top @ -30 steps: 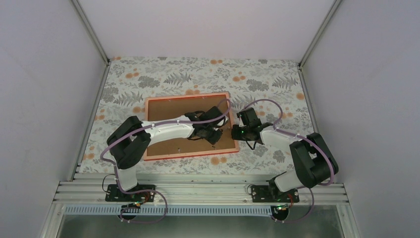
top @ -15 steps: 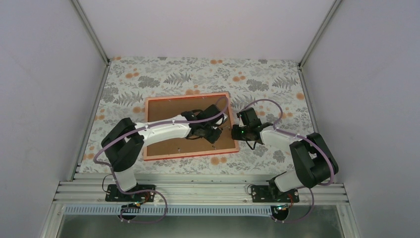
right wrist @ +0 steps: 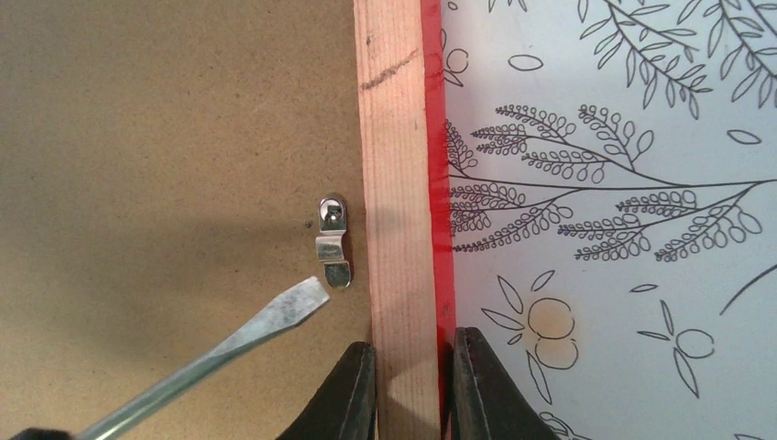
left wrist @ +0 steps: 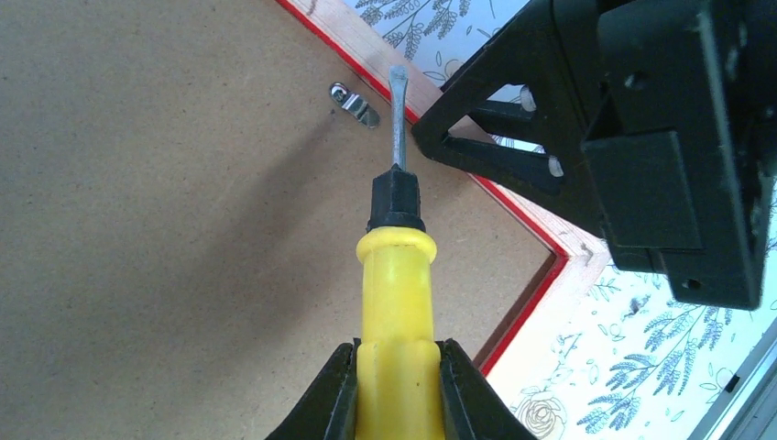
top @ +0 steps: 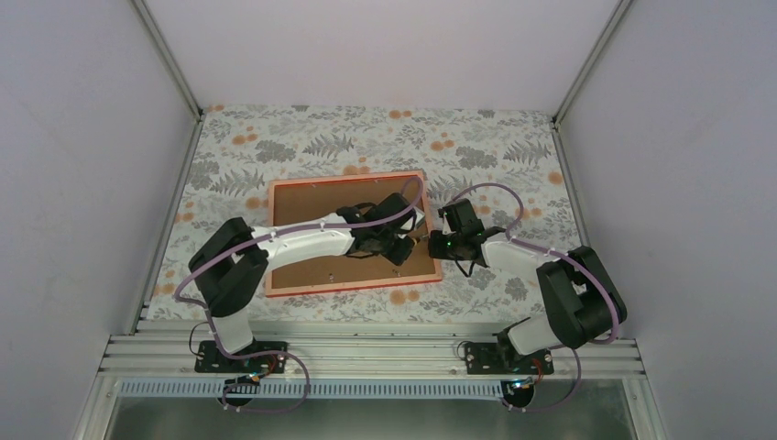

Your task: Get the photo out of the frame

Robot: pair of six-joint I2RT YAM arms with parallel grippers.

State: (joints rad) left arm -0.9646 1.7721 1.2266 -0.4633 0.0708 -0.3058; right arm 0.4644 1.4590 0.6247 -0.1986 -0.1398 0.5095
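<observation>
**Screwdriver tip at the clip, right pincer clamped on the rail**

The frame [top: 348, 286] lies rear side up on the floral table [top: 366, 137]. Its brown backing board [left wrist: 165, 229] faces the cameras, and the photo is hidden beneath it.

The left gripper [left wrist: 396, 394] is clenched on the yellow handle of a screwdriver [left wrist: 396, 302], which runs straight out ahead of its fingers. The blade ends just beside a small silver clip [left wrist: 355, 104]. The clip sits on the board ahead of this pincer, close against the frame's bare wooden rail.

The right gripper [right wrist: 408, 385] is clenched on that rail. One finger is on the board side and the other on the red outer edge, with the wood between them. The clip lies just ahead and left of these fingers. The flat blade tip reaches the clip's lower end from the lower left, and I cannot tell whether it touches.

From above, both pincers stand close together at the frame's right side.
</observation>
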